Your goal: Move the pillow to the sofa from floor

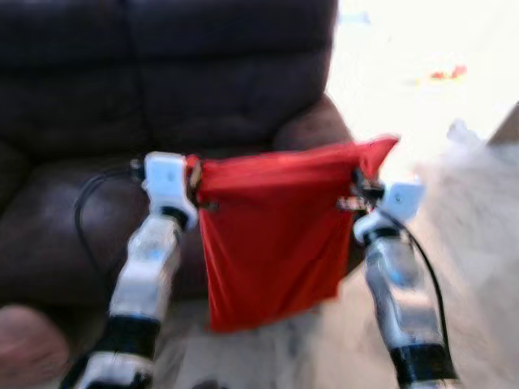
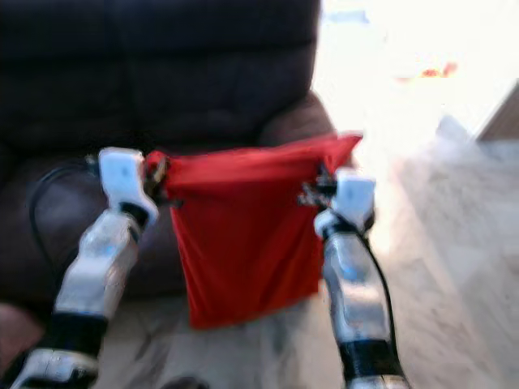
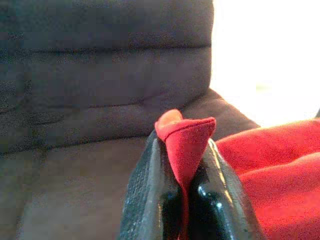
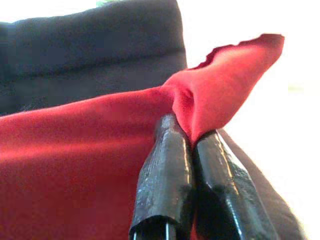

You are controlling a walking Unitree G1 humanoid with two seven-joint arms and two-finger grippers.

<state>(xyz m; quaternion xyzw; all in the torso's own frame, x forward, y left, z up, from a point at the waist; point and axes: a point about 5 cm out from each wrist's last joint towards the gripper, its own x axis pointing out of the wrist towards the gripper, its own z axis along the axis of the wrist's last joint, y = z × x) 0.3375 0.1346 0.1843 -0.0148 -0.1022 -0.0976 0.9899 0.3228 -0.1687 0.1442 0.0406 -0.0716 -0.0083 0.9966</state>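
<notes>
while both pincers, left pincer and right pincer, are pinching the red pillow's top corners, keep it level nearing the sofa seat's front edge.

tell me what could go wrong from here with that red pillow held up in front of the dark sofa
The limp red fabric pillow hangs by its top corners, each pinched only at the fabric edge: by the left gripper and the right gripper. Either corner could slip free. Its lower edge hangs below the front of the dark brown sofa, so it may snag there unless lifted higher.
</notes>
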